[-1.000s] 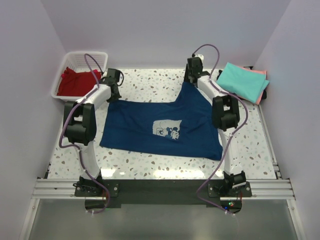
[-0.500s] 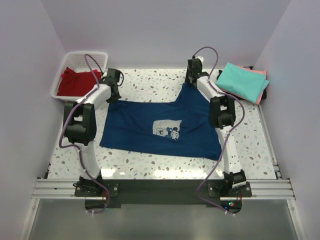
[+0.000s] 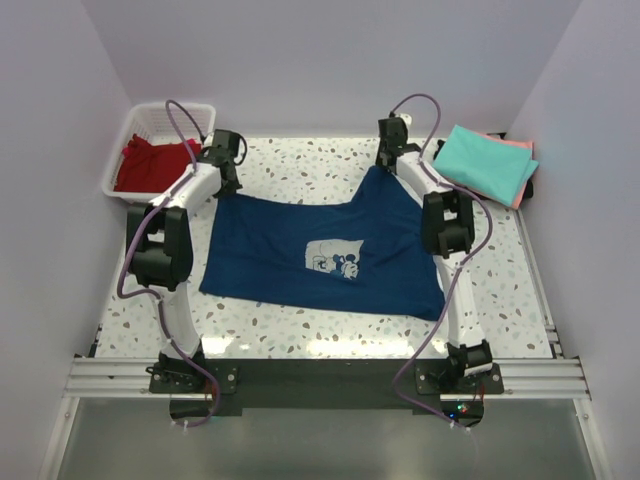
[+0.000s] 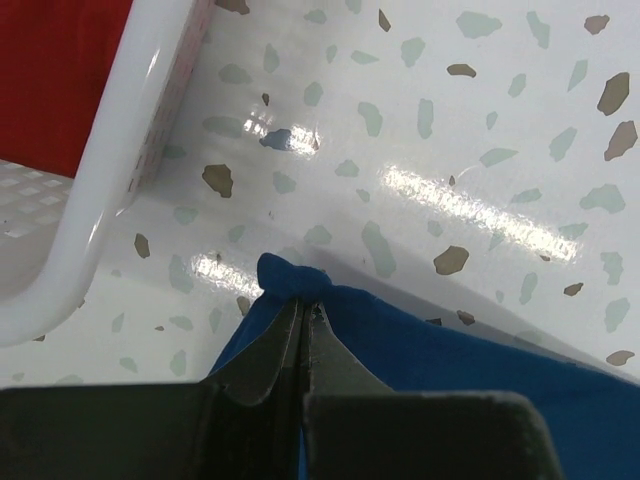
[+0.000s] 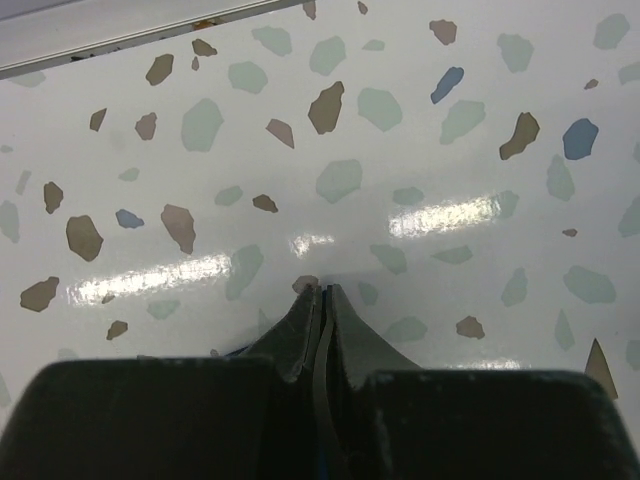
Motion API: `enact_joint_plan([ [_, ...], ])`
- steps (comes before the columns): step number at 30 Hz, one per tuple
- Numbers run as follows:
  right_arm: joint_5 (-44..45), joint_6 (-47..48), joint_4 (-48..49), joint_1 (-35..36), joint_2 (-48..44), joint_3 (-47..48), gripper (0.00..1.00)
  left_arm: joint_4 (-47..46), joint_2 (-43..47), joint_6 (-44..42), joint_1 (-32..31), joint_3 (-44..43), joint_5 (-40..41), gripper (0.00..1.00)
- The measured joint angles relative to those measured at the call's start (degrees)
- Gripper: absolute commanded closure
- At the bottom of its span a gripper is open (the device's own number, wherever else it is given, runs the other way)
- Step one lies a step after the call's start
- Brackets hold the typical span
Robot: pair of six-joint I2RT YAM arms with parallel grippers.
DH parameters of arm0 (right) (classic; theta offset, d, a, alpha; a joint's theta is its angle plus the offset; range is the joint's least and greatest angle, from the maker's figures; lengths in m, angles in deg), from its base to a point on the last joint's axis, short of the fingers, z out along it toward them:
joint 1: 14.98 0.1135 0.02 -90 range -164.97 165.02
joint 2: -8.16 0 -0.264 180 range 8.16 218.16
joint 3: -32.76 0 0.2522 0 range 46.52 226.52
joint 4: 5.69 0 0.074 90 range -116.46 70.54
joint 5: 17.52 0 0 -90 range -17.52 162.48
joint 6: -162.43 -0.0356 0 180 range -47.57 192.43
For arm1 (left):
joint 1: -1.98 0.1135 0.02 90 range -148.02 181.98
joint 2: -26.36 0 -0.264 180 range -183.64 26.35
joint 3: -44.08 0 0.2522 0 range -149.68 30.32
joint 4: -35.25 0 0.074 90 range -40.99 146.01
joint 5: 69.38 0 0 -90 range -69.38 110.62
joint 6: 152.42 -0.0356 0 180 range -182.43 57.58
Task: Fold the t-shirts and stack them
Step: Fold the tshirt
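At far corners, left hand (image 4: 303,305) and right hand (image 5: 322,290) pinch the mouse-print navy t-shirt (image 3: 270,250).

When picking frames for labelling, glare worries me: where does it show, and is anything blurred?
Top external: even light, faint sheen on the table. Left wrist: bright streaks on the table, navy t-shirt crisp, fingers dark and soft. Right wrist: similar streaks, fingers soft.

navy tee (image 3: 262,250), red tee (image 3: 146,165), speckled table (image 3: 300,166)
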Motion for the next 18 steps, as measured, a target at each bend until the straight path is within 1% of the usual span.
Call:
enact_joint_plan([
  [7,0.8,0.9,-0.7,0.0,-6.2,-5.2,1.00,0.6,0.0,0.4,0.0,-1.0,1.0,1.00],
  [12,2.3,1.7,-1.2,0.0,-15.5,-11.0,1.00,1.1,0.0,1.0,0.0,-1.2,1.6,1.00],
  [18,3.6,1.7,-1.7,0.0,-28.7,-21.0,1.00,2.3,-0.1,2.5,0.0,-1.3,2.3,1.00],
])
